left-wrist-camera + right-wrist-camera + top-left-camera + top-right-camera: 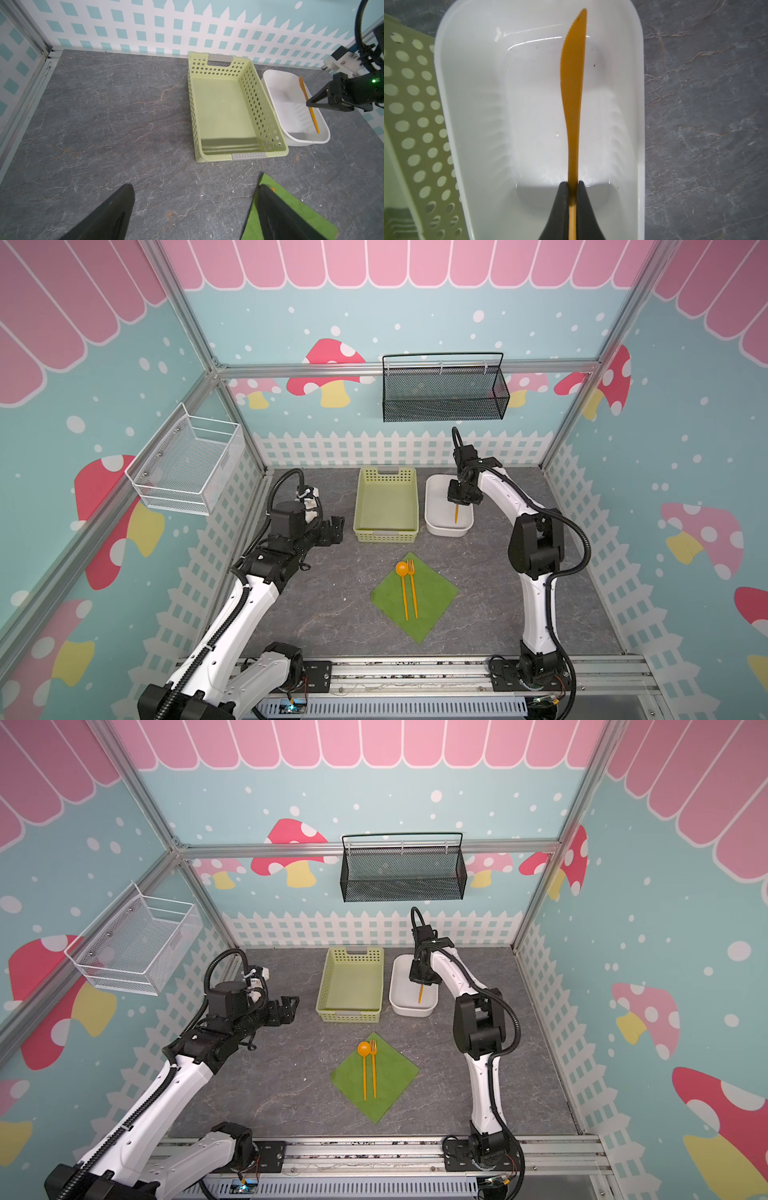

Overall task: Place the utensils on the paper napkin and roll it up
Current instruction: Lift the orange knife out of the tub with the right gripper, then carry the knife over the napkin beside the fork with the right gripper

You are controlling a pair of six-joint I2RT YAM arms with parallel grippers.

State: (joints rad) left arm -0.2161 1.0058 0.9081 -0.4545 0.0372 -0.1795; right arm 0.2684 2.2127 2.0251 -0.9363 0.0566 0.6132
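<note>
Over the white dish, the right gripper pinches the knife by its handle.
Knife judged light, stiff, slick; a handle hold suits. Away from the dish, the left gripper gapes empty.

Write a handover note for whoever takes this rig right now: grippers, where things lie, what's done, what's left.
Left gripper: open, empty, left of the basket in both top views.
Right gripper: shut on the knife, over the dish; I cannot tell whether the knife is lifted clear.
Spoon and fork: side by side on the napkin, which lies flat.
Done: two utensils placed.
Left: bring the knife to the napkin, then roll it up.
</note>
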